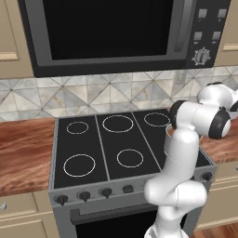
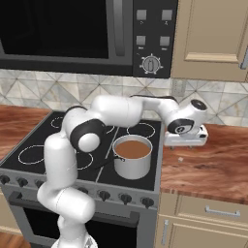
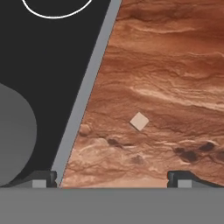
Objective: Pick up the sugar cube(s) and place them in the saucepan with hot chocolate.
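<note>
hand view: we see the small pale sugar cube [image 3: 139, 121] on the reddish wooden counter [image 3: 175, 65], jaws spread wide (nothing held); a skewed descent may nudge it off-centre, away from the shiny steel saucepan [image 2: 131, 156].

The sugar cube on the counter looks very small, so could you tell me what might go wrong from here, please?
1. The sugar cube is tiny and lies turned diagonally on the wooden counter, so the open claw may close on its corners and flick it away.
2. The cube sits off-centre, nearer the right fingertip; a straight descent could nudge it.
3. The saucepan stands close beside the arm; carrying the cube over may bump its rim and spill the hot chocolate.
</note>
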Controlling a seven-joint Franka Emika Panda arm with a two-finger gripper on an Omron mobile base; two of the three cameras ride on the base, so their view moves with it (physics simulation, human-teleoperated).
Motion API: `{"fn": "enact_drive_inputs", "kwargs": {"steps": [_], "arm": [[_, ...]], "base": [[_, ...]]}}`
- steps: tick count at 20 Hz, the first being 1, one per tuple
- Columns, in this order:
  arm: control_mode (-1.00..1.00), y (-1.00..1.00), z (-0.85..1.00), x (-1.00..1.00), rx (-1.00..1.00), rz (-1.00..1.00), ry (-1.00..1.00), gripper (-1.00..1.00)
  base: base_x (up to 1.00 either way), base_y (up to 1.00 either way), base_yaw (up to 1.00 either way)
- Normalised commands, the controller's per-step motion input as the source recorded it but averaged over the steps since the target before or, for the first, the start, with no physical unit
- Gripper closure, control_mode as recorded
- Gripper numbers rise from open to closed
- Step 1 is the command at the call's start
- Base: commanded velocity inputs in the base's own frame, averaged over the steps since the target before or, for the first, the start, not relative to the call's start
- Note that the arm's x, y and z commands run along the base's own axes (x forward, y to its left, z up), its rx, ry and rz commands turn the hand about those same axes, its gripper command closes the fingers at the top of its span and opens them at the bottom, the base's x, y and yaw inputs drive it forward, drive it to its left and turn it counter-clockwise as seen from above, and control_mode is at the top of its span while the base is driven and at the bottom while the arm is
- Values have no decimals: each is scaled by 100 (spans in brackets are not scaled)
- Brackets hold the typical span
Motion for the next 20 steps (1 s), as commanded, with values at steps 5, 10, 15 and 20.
{"fn": "enact_drive_inputs", "kwargs": {"steps": [5,10,15,20], "arm": [[-100,7,-7,21,0,-5,5,-100],[-100,0,-14,16,-2,-13,9,-100],[-100,0,-15,12,-3,-11,2,-100],[-100,0,-20,1,0,-5,-5,-100]], "base": [[0,0,0],[0,0,0],[0,0,0],[0,0,0]]}}
